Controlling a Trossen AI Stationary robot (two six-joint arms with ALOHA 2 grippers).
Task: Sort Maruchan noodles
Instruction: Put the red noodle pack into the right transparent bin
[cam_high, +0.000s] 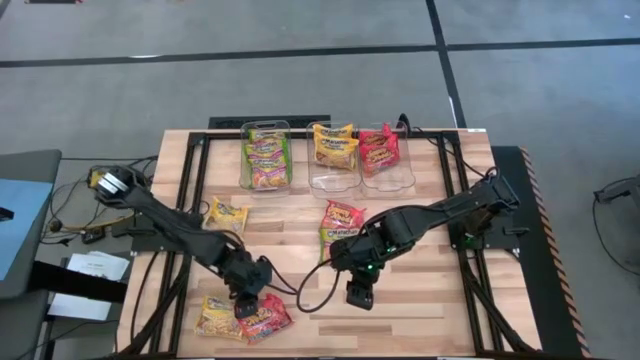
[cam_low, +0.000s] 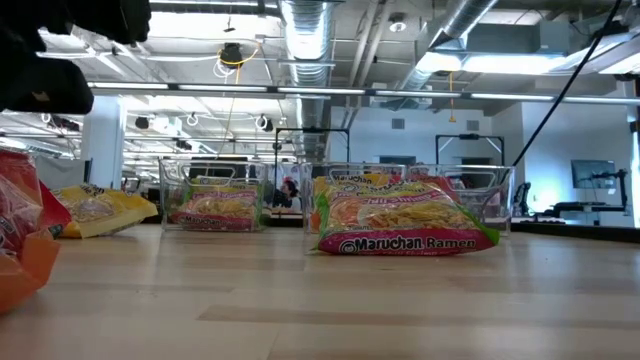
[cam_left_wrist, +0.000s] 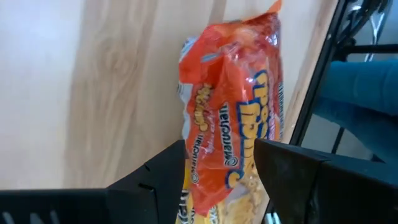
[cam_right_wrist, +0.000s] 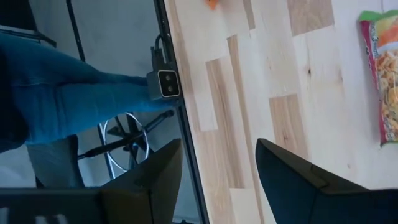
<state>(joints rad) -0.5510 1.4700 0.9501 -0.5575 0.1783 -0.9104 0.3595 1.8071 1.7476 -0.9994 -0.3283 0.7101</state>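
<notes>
My left gripper is open near the table's near-left corner, fingers on either side of a red-orange noodle packet. That packet lies partly on a yellow packet. Another yellow packet lies flat farther back. A red packet and a green-edged one lie mid-table. My right gripper is open over bare wood near the near edge. My left gripper comes at the red-orange packet from above, one finger on each long side, across its width. I cannot tell whether the fingers touch it. The packet lies on the table and on the yellow packet.
Three clear bins stand at the far edge: green packets, yellow packets, red packets. A person's blue-trousered leg stands past the near edge. A black frame rail runs along that edge. Bare wood lies right of my right gripper.
</notes>
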